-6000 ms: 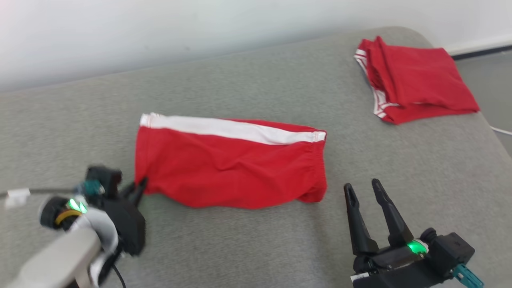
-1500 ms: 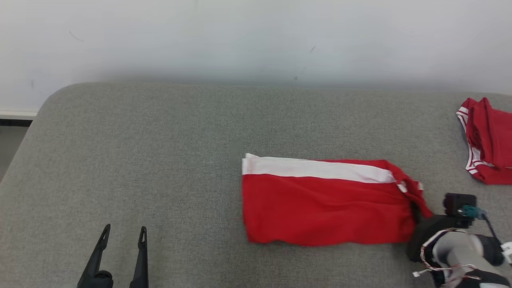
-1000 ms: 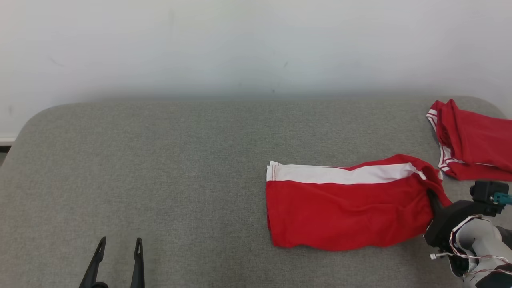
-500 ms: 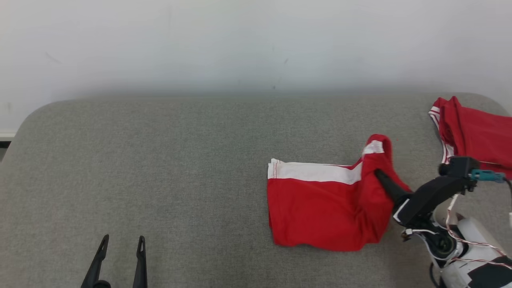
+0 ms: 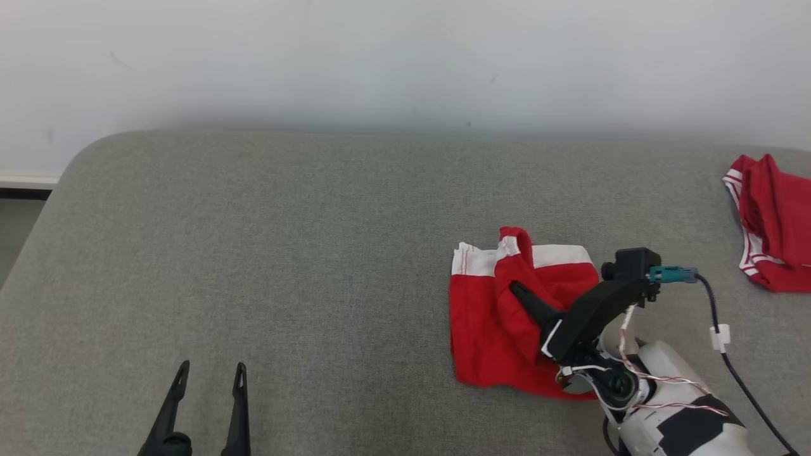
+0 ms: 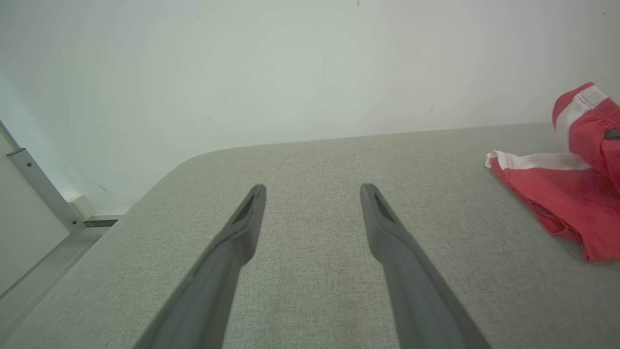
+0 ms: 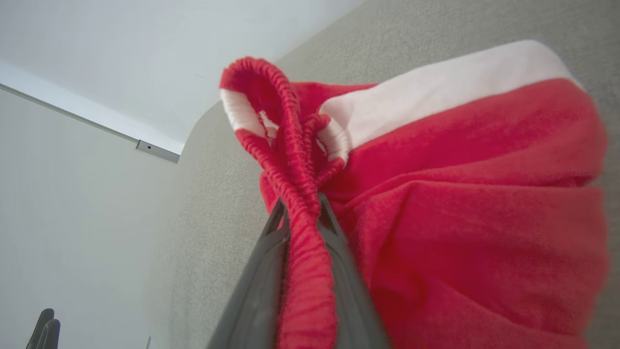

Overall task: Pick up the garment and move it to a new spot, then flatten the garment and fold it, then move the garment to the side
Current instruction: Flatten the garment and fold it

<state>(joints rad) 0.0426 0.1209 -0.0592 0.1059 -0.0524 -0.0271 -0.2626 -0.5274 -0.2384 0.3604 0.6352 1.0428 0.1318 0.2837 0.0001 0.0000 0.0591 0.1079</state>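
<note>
The garment, red shorts with a white side stripe, lies at the right of the grey padded surface, its right end lifted and doubled over to the left. My right gripper is shut on the elastic waistband and holds it above the lower layer. The right wrist view shows the gathered waistband pinched in the right gripper, with the garment hanging below. My left gripper stands open at the lower left, holding nothing. From the left wrist, the left gripper points over bare fabric, the garment far right.
A second folded red garment lies at the far right edge of the surface. A white wall runs behind. The surface's rounded left corner drops to the floor. A cable trails from my right wrist.
My right gripper has carried the waistband end up and leftward over the garment, so the shorts now lie about half as long. The head view has shifted slightly. The left gripper has opened.
</note>
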